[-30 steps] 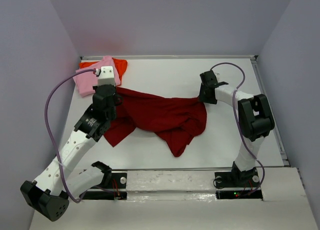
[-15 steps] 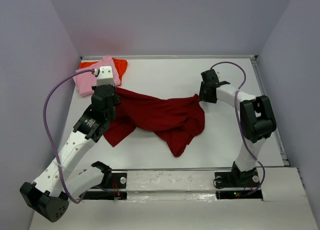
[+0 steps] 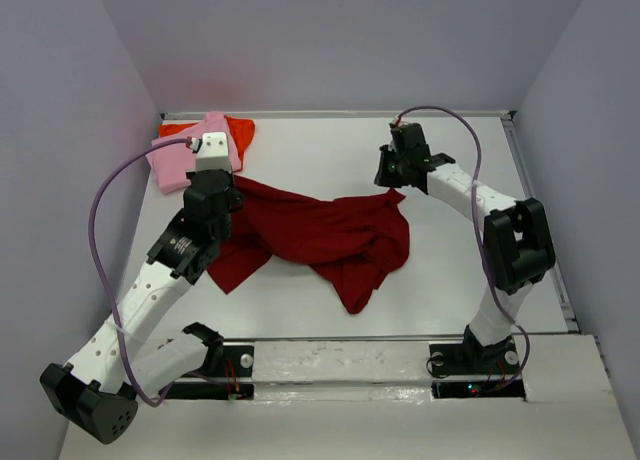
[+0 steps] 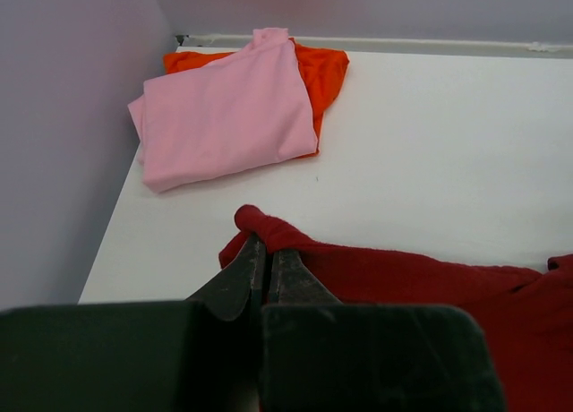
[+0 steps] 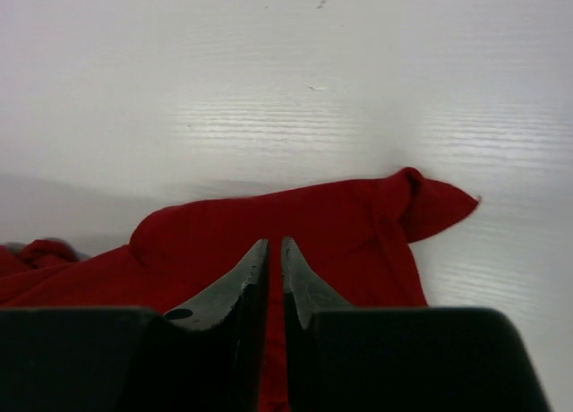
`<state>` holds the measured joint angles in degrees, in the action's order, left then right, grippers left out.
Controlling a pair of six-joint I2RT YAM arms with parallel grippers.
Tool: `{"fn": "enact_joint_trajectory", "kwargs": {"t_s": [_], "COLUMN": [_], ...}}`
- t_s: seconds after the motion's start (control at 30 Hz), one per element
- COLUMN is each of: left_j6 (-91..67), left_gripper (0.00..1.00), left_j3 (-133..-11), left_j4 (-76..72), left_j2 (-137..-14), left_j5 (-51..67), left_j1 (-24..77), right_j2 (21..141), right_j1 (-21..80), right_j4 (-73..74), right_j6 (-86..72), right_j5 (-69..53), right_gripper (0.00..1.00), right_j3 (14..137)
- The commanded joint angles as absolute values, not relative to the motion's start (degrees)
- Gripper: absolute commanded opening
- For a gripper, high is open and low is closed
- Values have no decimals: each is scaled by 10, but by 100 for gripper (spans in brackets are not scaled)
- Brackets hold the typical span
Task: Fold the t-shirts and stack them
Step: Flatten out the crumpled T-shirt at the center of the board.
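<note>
left gripper (image 4: 267, 255) pinching crimson shirt (image 3: 320, 230) edge, right gripper empty above the cloth; imo pinch with right too, pull apart evenly, keep cloth taut, lay flat

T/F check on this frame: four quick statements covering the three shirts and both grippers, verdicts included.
1. The light pink cloth t-shirt lies on the bright orange-red cloth t-shirt. True.
2. The dark crimson cloth t-shirt is neatly folded. False: it lies crumpled and spread out.
3. The left gripper pinches the crimson shirt. True.
4. The right gripper hangs open, holding nothing. True.
</note>
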<state>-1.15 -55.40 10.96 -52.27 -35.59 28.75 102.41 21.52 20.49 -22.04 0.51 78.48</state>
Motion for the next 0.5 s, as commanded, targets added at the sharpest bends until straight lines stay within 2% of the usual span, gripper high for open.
{"fn": "enact_joint_trajectory", "kwargs": {"t_s": [0.0,0.47], "left_j6": [-15,-14], "left_gripper": [0,0], "left_j3": [-554,-555], "left_j4": [81,80], "left_j2": [-519,-519], "left_j5": [-358,-353], "left_j1": [285,285], "right_j2": [1060,1098], "right_j1": [223,223], "right_j4": [164,147], "right_j6": [-227,-226], "right_j5": [-53,-4], "right_gripper": [16,17], "right_j3": [795,769]}}
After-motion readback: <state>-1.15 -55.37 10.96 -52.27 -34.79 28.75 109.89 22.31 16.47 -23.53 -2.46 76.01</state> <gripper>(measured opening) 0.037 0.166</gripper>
